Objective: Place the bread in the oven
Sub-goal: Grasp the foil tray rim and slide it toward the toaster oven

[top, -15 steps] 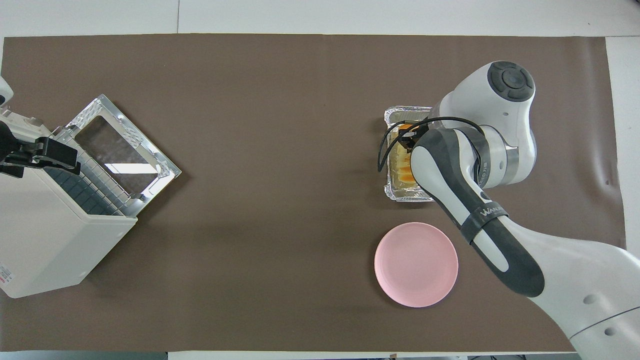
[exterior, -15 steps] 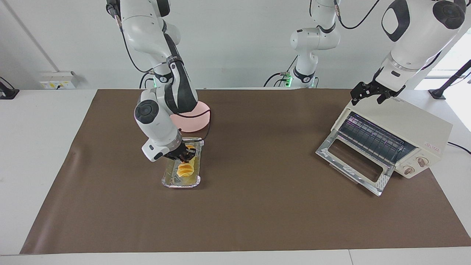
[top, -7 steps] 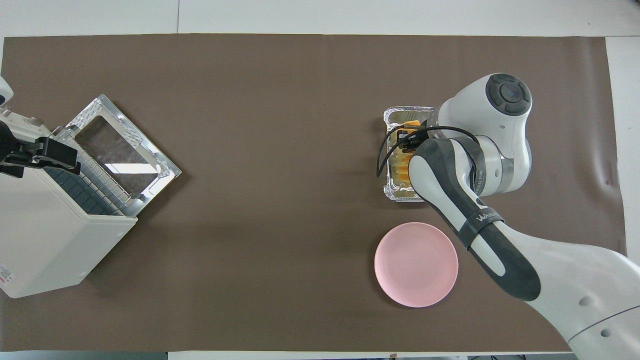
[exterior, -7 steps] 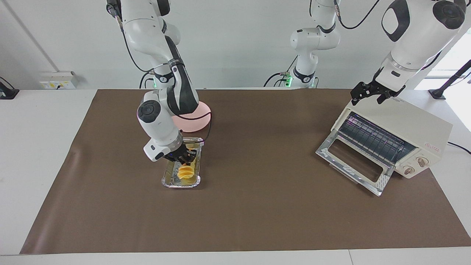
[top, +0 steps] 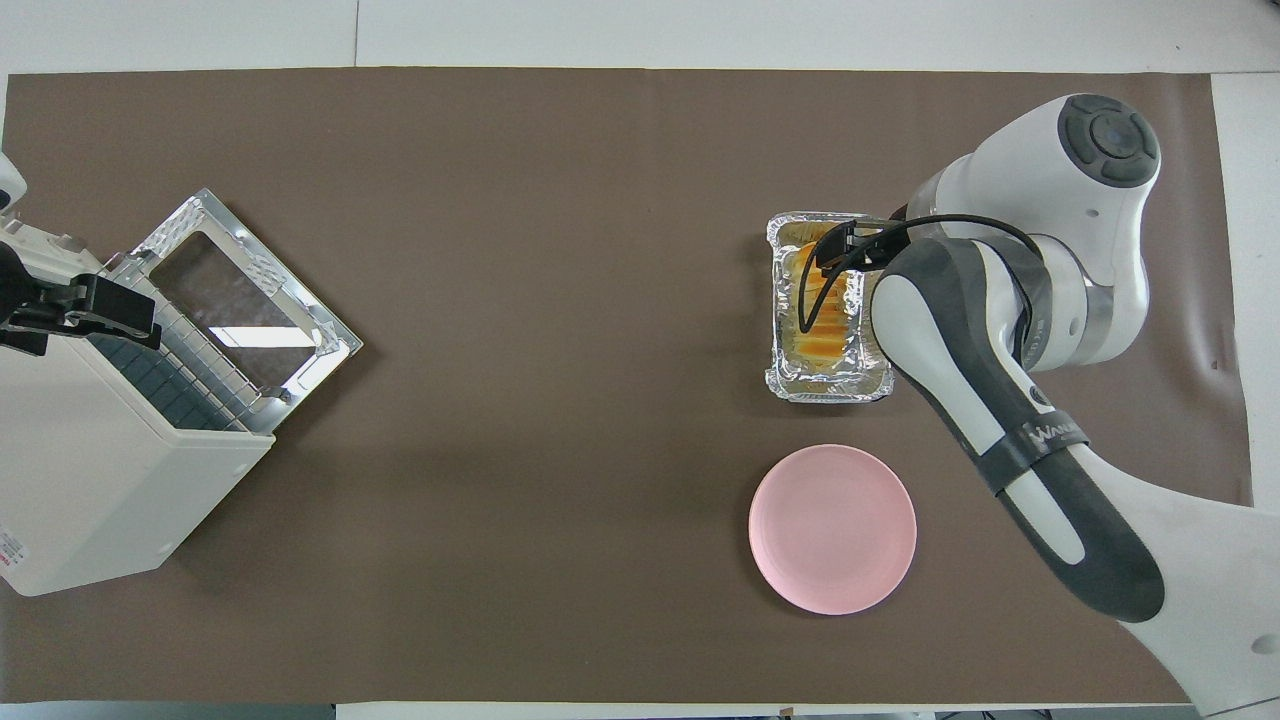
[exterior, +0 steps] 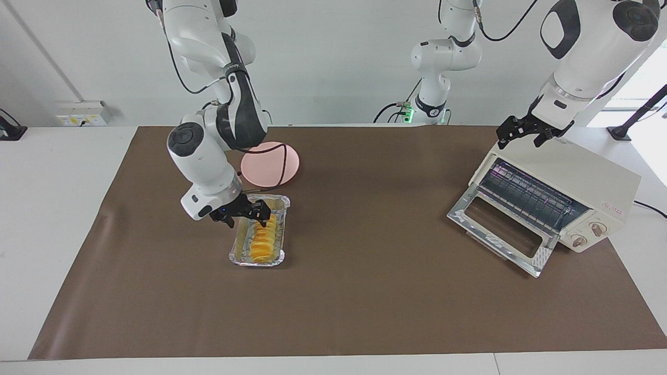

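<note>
Toaster oven [exterior: 560, 195], door dropped open; knobs showed only in the facing view. Foil tray [top: 782, 300] held the bread [exterior: 262, 238]. Right gripper [exterior: 245, 212] hung open over it (empty); left gripper [exterior: 526, 130] waited open over the oven.

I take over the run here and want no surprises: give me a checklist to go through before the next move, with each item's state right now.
1. Bread lies in the foil tray: ok.
2. Right gripper open, at the tray's end away from the robots, holding nothing: ok.
3. Oven door dropped open, rack visible: ok.
4. Left gripper waits open over the oven's top, out of the oven's mouth: ok.
5. Pink plate stands apart from the tray, nearer the robots: ok.
6. Whether the right gripper's fingers touch the tray's rim: cannot tell.
</note>
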